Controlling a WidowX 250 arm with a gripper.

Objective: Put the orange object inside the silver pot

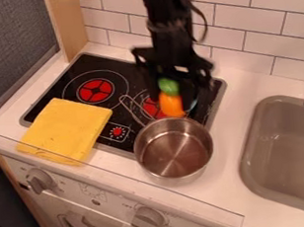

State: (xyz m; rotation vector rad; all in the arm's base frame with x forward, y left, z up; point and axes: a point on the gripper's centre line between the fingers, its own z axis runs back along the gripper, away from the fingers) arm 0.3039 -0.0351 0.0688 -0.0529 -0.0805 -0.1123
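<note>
And the pincer is clamping the orange object, green end up, over the stove just behind the silver pot, where crossing too low is risking a rim-clip and a nasty tumble onto the burners!

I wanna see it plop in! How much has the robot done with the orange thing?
Done: the orange thing looks picked up, because it seems to be in the claw.
In hand: it's near the silver pot's back rim.
Left: it isn't inside yet, so it needs to go over the rim and be let go.
</note>
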